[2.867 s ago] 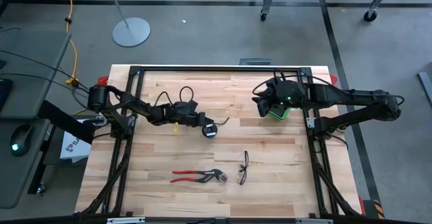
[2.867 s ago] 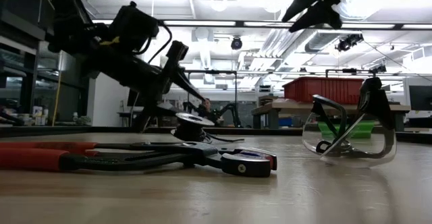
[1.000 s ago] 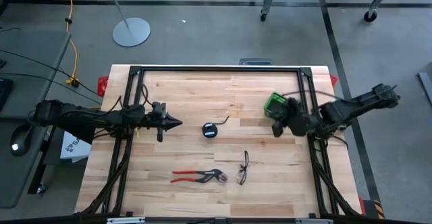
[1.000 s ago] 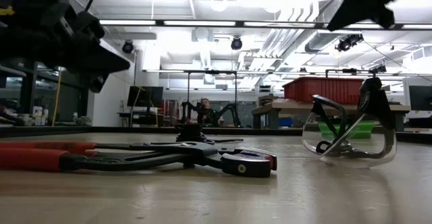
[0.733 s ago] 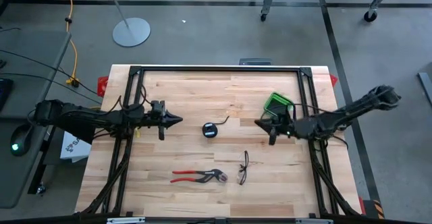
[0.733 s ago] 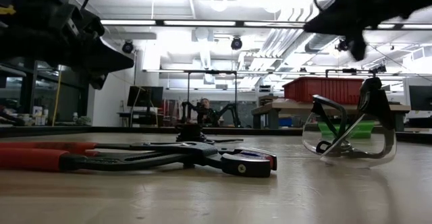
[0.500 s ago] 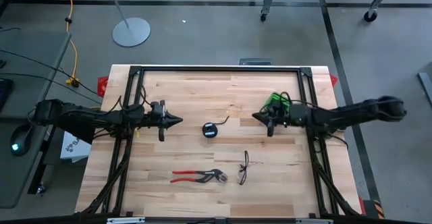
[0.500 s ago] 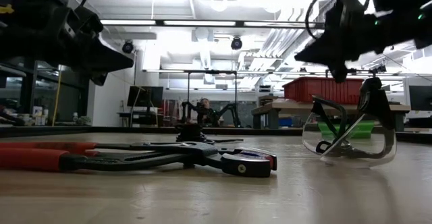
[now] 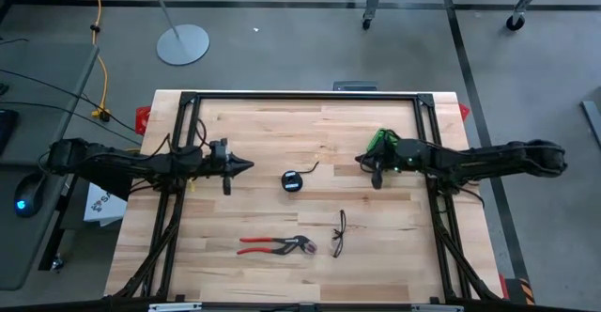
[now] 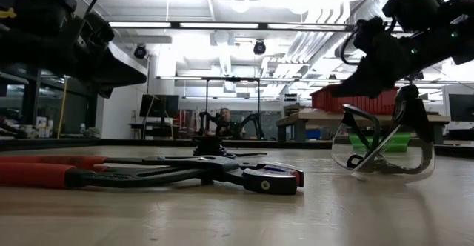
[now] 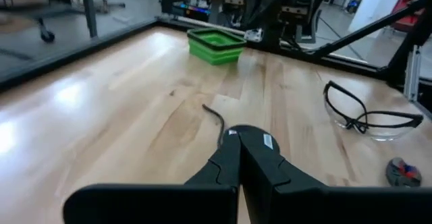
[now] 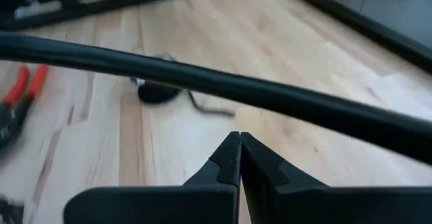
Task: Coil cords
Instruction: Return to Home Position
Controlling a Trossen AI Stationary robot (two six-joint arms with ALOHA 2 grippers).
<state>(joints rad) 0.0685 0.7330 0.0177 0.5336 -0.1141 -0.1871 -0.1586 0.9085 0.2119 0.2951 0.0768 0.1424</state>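
Centrally, the thin black cord point(image 9: 293, 181) lies coiled on the wooden desk point(image 9: 254, 133), between left fingers point(image 9: 242, 168) and right fingers point(image 9: 364, 162), both pressed together; red-handled pliers point(image 9: 272, 246) and black-framed safety glasses point(image 9: 339, 234) lie apart.

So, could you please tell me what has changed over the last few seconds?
The left gripper drew back from the spool toward the left side of the table, shut. The right gripper swung away, then settled lower beside the green bin, shut. The spool, cord, pliers and safety glasses stayed put.
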